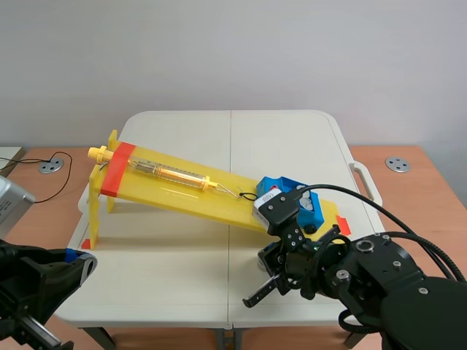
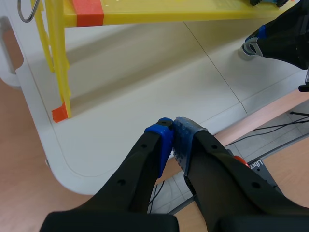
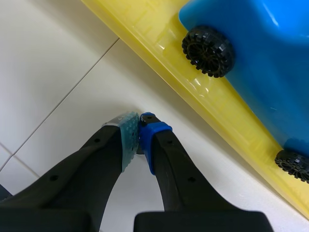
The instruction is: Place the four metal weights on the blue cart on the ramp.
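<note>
The blue cart (image 1: 290,191) (image 3: 260,58) stands at the low end of the yellow ramp (image 1: 182,186) (image 3: 193,92). My right gripper (image 1: 268,262) (image 3: 140,137) points down at the table just in front of the ramp's edge, below the cart. Its fingers are shut on a thin silvery metal weight (image 3: 139,148) (image 2: 248,48), of which only a sliver shows. Other weights are visible in the cart. My left gripper (image 1: 76,259) (image 2: 173,126) is shut on nothing above the table's front left edge.
A yellow spring scale (image 1: 171,173) lies along the ramp, hooked to the cart. The ramp's raised end rests on yellow legs (image 2: 60,63) at the left. The white table has a handle (image 1: 365,182) on its right side, and wooden desks flank it.
</note>
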